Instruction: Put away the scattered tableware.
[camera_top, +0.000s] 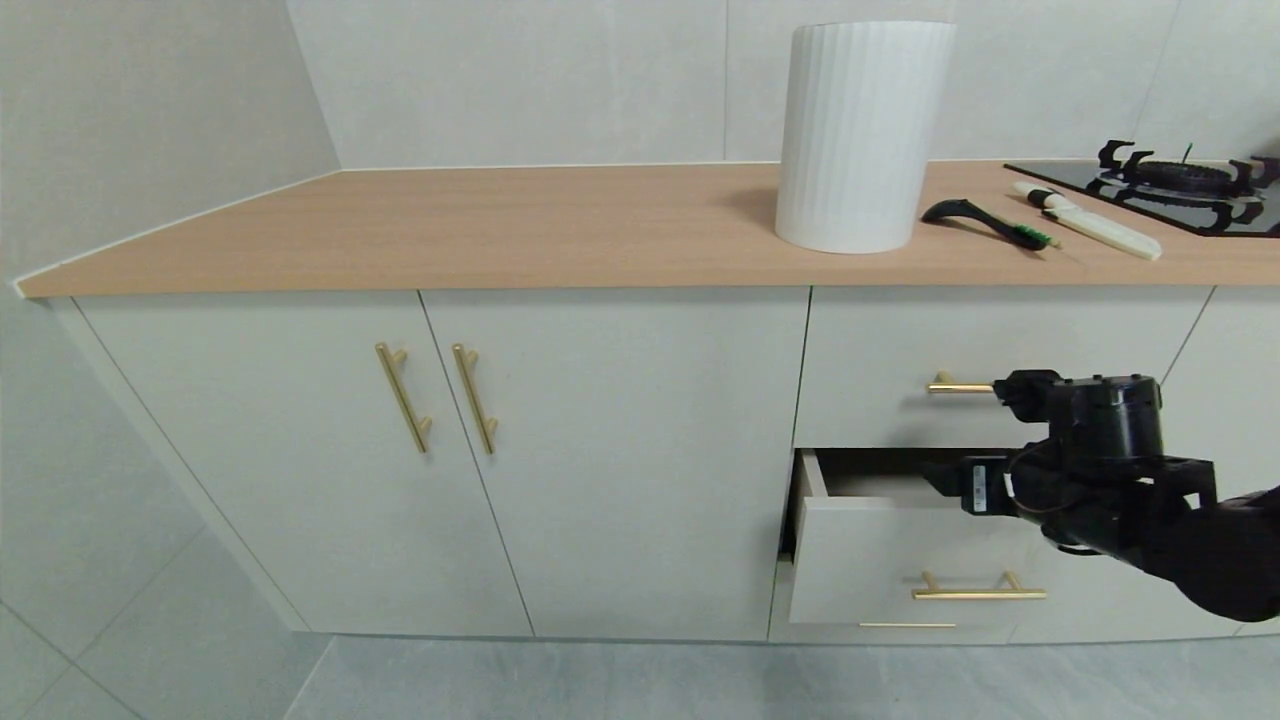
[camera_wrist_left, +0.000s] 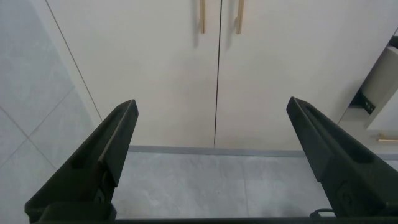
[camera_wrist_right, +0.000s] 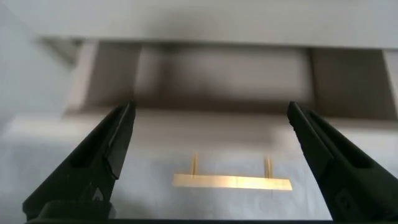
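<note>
1. On the wooden countertop (camera_top: 500, 225), just right of the white ribbed container (camera_top: 860, 140), a black utensil (camera_top: 985, 222) and a white knife (camera_top: 1090, 225) lie side by side near the stove (camera_top: 1180, 185).
2. Below them, the lower drawer (camera_top: 870, 560) stands pulled out, its gold handle (camera_top: 978, 592) untouched.
3. The right gripper (camera_wrist_right: 210, 107) hovers at the drawer's opening, fingers spread, holding nothing.
4. The left gripper (camera_wrist_left: 211, 109) hangs low before the cabinet doors (camera_wrist_left: 217, 74), fingers spread wide, empty.
</note>
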